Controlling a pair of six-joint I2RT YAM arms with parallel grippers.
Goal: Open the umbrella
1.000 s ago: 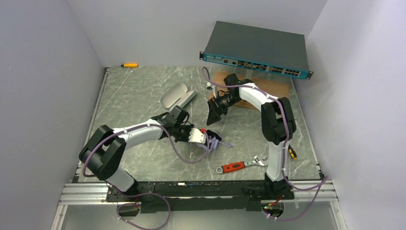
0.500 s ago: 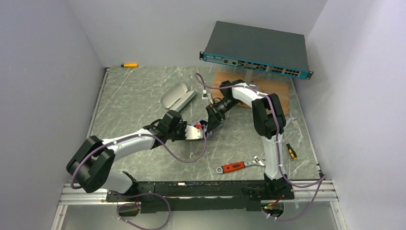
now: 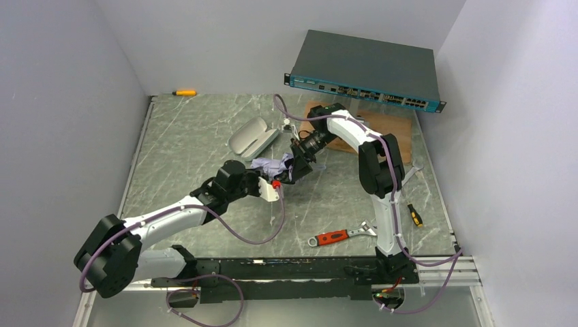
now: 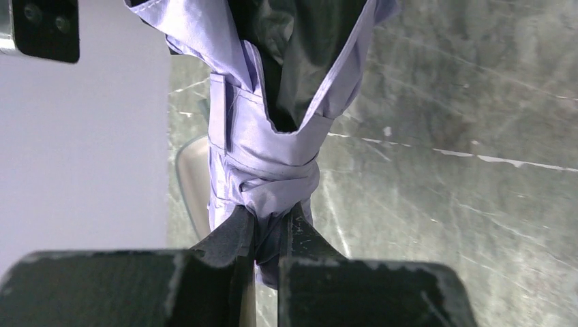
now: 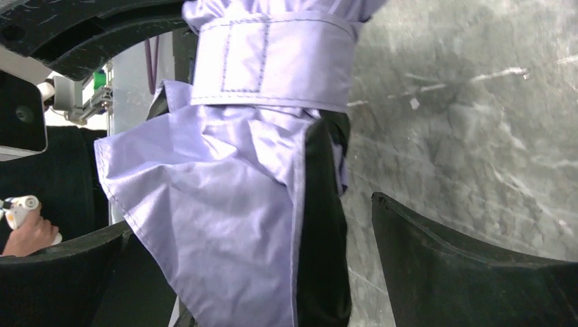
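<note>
The umbrella is folded, its lavender fabric bunched with black folds, and is held above the table's middle between both grippers. My left gripper is shut on one end of it. In the left wrist view the jaws pinch the twisted fabric of the umbrella below its strap. My right gripper is open at the other end. In the right wrist view its fingers stand wide apart either side of the umbrella, with a gap on the right side. The shaft and handle are hidden.
A pale oval case lies just beyond the umbrella. A network switch and a wooden board are at the back right. A red-handled wrench lies near the front. Screwdrivers lie at the back left and right.
My left gripper lifted the umbrella and moved it slightly toward the back. My right gripper stayed roughly in place, and its fingers now straddle the fabric.
</note>
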